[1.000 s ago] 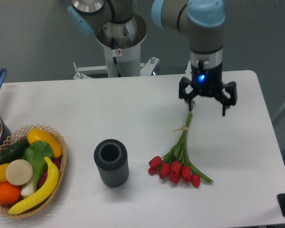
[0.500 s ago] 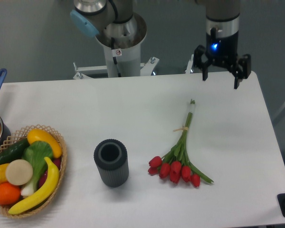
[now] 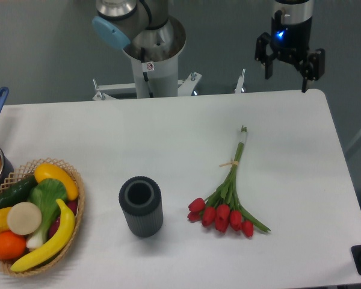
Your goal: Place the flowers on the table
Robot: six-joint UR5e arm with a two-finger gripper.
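Camera view, gripper (image 3: 286,77) risen higher, jaws spread, flowers (image 3: 227,192) unmoved on table (image 3: 168,138).

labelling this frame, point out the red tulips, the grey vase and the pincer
bunch of red tulips with green stems (image 3: 228,192), fixed camera, stems above the blooms
dark grey ribbed cylindrical vase (image 3: 142,218), fixed camera, side wall
black two-finger pincer (image 3: 286,75), fixed camera, between fingertips

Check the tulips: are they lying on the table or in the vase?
Lying flat on the table. The flowers rest beside the vase, apart from it, and the open gripper is well above.
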